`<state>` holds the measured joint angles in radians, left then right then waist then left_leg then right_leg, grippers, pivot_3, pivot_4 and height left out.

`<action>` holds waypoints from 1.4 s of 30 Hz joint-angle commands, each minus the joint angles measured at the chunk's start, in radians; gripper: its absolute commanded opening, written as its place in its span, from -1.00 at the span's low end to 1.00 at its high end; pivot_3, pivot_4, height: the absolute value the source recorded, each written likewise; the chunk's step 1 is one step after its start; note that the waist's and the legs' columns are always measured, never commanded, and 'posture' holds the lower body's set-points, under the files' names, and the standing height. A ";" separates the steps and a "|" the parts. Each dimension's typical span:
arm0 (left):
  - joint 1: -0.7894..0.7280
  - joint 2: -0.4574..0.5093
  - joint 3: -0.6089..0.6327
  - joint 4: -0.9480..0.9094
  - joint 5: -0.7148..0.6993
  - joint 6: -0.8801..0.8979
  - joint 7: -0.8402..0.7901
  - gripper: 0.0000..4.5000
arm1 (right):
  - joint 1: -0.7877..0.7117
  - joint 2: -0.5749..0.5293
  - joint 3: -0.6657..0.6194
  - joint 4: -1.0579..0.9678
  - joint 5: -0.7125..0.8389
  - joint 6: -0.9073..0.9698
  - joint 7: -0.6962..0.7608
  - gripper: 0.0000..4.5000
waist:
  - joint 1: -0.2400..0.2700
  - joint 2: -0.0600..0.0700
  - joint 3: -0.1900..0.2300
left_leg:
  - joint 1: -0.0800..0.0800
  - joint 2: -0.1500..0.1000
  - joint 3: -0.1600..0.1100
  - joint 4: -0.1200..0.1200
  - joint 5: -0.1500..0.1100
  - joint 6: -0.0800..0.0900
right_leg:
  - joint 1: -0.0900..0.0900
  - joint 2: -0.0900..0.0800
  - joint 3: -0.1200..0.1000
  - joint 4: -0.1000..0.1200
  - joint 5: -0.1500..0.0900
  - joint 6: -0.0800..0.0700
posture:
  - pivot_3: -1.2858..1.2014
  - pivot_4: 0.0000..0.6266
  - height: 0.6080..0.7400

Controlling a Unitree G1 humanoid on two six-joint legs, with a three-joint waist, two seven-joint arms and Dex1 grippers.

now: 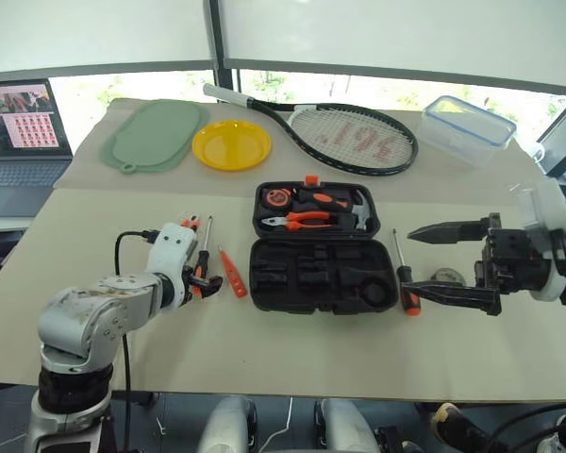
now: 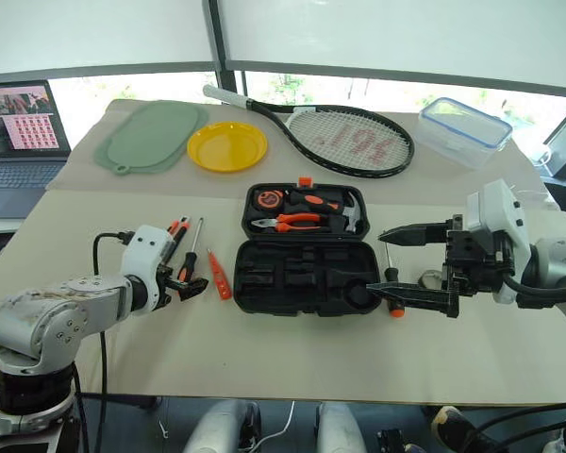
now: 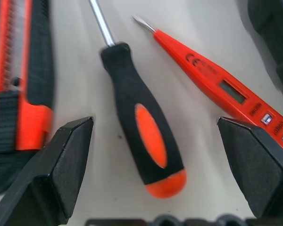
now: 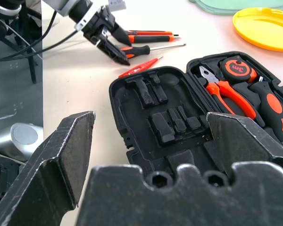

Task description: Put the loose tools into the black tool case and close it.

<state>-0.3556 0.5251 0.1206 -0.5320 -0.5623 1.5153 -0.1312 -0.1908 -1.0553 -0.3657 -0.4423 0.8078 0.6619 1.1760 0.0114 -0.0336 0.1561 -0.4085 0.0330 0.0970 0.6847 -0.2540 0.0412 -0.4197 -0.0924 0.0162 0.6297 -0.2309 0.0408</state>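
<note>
The black case (image 1: 323,247) lies open; the knife (image 3: 19,80) and screwdrivers (image 3: 141,129) at its nine o'clock wait on the bench (image 1: 264,359). Both jaws are wide, holding nothing.

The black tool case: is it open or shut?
Open. The black tool case lies spread flat, its near half's moulded slots empty, with orange-handled pliers in its far half.

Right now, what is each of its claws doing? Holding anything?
Left gripper: open, empty, over a black-and-orange screwdriver.
Right gripper: open, empty, beside the black tool case.
</note>
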 commanded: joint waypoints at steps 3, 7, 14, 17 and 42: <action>0.001 -0.058 0.005 0.032 0.017 0.029 -0.016 0.31 | -0.043 -0.011 -0.001 -0.032 0.021 -0.006 -0.006 1.00 | 0.001 0.000 0.000 | 0.000 0.000 0.000 0.000 0.000 0.000 | 0.001 0.000 0.000 0.000 0.000 0.000 | 0.03 -0.52 0.98; -0.009 -0.089 0.046 0.063 0.048 0.033 -0.003 -0.32 | -0.056 -0.006 0.007 -0.039 0.023 0.000 -0.011 1.00 | 0.004 0.000 0.000 | 0.001 -0.001 -0.001 0.000 0.000 0.000 | 0.002 0.000 -0.001 0.000 0.000 0.000 | 0.03 -0.52 0.98; -0.157 -0.050 0.067 0.041 0.065 -0.035 -0.031 -0.62 | -0.039 -0.003 -0.002 -0.041 0.024 0.001 -0.013 1.00 | 0.005 -0.001 0.000 | -0.001 -0.001 -0.003 0.001 0.001 0.000 | 0.002 0.000 -0.002 0.000 0.000 0.001 | 0.03 -0.52 0.98; -0.235 -0.007 0.025 0.056 0.069 -0.104 -0.076 -0.62 | -0.037 -0.003 -0.004 -0.039 0.025 0.003 -0.015 1.00 | 0.004 -0.002 0.001 | -0.004 -0.001 -0.004 0.002 0.001 0.000 | 0.000 0.000 -0.003 0.000 0.000 0.001 | 0.03 -0.52 0.98; -0.610 0.029 -0.651 0.866 0.609 -1.375 -1.031 -0.62 | 0.145 0.033 -0.134 -0.109 0.017 0.008 -0.134 1.00 | 0.015 -0.002 0.001 | -0.016 -0.002 -0.002 0.016 -0.003 0.007 | -0.003 0.001 -0.005 -0.003 0.003 0.007 | 0.03 -0.52 0.98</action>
<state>-0.9255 0.5598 -0.5353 0.3159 0.0204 0.1677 -1.1525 -0.0531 -1.0267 -0.4464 -0.5234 0.8097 0.6646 1.0593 0.0266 -0.0351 0.1567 -0.4243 0.0311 0.0946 0.7010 -0.2567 0.0483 -0.4231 -0.0916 0.0113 0.6268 -0.2276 0.0474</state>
